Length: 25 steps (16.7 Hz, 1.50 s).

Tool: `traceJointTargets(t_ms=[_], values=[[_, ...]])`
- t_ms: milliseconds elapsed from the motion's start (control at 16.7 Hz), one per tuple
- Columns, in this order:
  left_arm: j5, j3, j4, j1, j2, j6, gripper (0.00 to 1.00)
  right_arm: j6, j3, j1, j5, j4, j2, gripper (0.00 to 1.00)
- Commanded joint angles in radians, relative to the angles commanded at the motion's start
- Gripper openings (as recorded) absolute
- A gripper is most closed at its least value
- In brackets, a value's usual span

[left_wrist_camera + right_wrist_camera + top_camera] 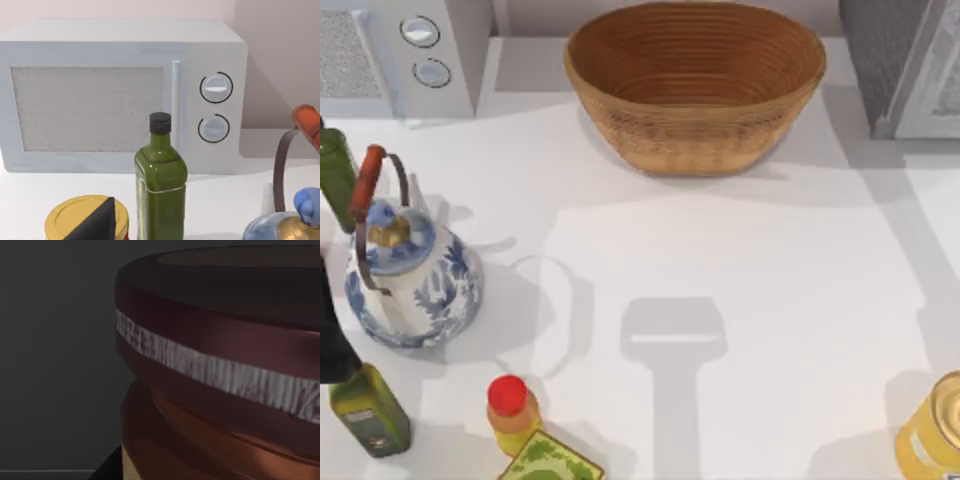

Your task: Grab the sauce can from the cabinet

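The sauce can (215,375) looms very close in the right wrist view, with a dark maroon ribbed rim, a pale band and a brown-to-tan body below. Behind it is the dim grey inner wall of the cabinet (55,360), so my right gripper is inside the cabinet, right at the can. In the top view the cabinet (880,60) stands at the back right, with a dark speckled side and a pale framed door. My left arm (330,340) is parked at the left edge of the table.
A woven basket (695,85) sits at the back middle and a white microwave (400,55) at the back left. A blue-and-white teapot (410,275) and a green bottle stand at the left; another green bottle, a red-capped bottle (512,410) and a yellow can (935,440) stand near the front.
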State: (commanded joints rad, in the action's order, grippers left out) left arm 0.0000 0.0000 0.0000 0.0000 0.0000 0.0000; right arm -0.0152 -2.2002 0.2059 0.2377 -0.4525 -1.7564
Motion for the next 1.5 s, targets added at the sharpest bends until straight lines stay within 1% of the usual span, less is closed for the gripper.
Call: traceJointTargets(t_ms=[480,840,960,1080,1200,1320,1500], values=[[0.000,0.000,0.000,0.000,0.000,0.000,1.00,0.000,0.087,0.143,0.134,-0.245,0.349,0.00],[0.000,0.000,0.000,0.000,0.000,0.000,1.00,-0.002,0.088,0.150,0.141,-0.261,0.369,0.00],[0.000,0.000,0.000,0.000,0.000,0.000,1.00,-0.002,0.119,0.145,0.133,-0.246,0.395,0.00],[0.000,0.000,0.000,0.000,0.000,0.000,1.00,-0.001,0.193,0.132,0.116,-0.215,0.453,0.00],[0.000,0.000,0.000,0.000,0.000,0.000,1.00,0.000,0.309,0.113,0.094,-0.172,0.534,0.00],[0.000,0.000,0.000,0.000,0.000,0.000,1.00,0.001,0.468,0.086,0.066,-0.120,0.636,0.00],[0.000,0.000,0.000,0.000,0.000,0.000,1.00,0.004,0.786,0.037,0.016,-0.026,0.822,0.00]])
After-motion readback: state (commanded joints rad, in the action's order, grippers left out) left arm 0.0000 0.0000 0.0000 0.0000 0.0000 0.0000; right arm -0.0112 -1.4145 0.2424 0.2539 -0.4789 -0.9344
